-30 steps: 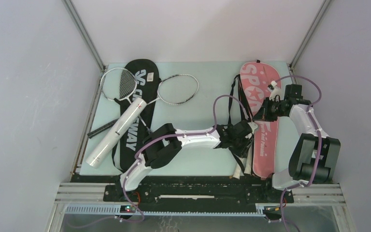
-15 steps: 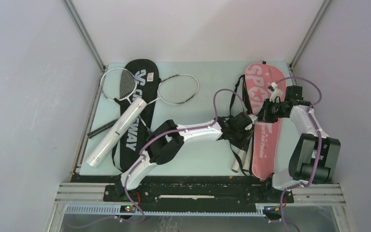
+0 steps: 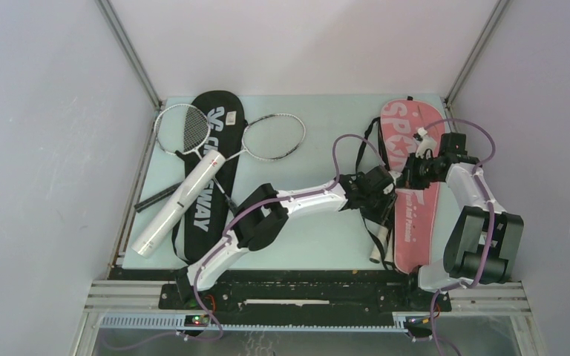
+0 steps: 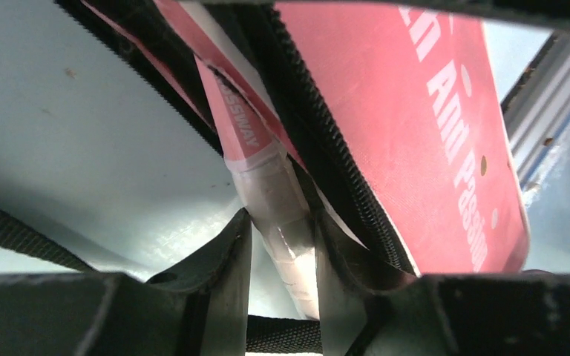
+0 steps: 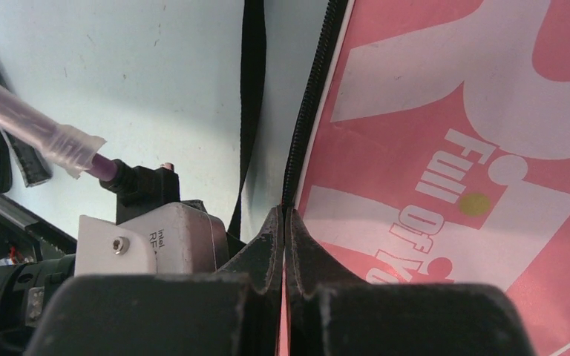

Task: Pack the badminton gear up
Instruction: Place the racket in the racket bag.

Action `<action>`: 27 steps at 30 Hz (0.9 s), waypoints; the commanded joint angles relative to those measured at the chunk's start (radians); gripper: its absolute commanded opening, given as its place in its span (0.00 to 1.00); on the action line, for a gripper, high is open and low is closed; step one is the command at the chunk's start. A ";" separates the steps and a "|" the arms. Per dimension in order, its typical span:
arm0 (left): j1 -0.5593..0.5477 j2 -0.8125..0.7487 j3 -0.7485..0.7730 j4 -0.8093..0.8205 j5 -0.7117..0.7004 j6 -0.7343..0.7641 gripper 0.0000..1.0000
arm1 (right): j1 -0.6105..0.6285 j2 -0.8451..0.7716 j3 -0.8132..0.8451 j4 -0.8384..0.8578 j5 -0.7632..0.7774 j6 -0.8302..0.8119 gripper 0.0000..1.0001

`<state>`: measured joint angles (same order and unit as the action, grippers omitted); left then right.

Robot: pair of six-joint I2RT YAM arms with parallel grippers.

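On the left of the surface (image 3: 308, 111), the top view alone shows the white tube (image 3: 180, 202) lying diagonally, near-left to far-right, across the black cover (image 3: 211, 159). That cover runs near to far with its rounded head at the far end, and two rackets (image 3: 184, 127) (image 3: 273, 137) rest with their heads beside it. Further right, the left end effector (image 4: 280, 222) is closed around a racket handle (image 4: 271, 185). Its wrist view shows what the top view hides: the fingers (image 4: 231, 252) press the plastic-wrapped grip from both sides, and the pink shaft runs on under the unzipped edge of the pink cover (image 3: 410, 200). The handle's long axis runs near to far, its white butt pointing toward the near edge. Since a second ago the left arm has reached further right and away, carrying the handle in closer to the cover, whose head has swung slightly right. The pink cover lies lengthwise near to far at the right, its head at the far end. The right end effector (image 5: 283, 215) is pinched shut on its zipper edge, seen clearly only in the right wrist view, with the black strap (image 5: 252, 111) just left of it.
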<state>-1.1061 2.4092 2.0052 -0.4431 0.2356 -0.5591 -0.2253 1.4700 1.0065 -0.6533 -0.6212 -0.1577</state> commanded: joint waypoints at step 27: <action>0.166 -0.050 -0.096 0.311 0.237 0.015 0.69 | -0.011 -0.019 0.026 -0.056 -0.082 0.007 0.00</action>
<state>-0.9283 2.3264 1.8107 -0.1455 0.4896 -0.5236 -0.2352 1.4635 1.0069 -0.6903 -0.6388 -0.1574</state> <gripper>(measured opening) 0.717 0.006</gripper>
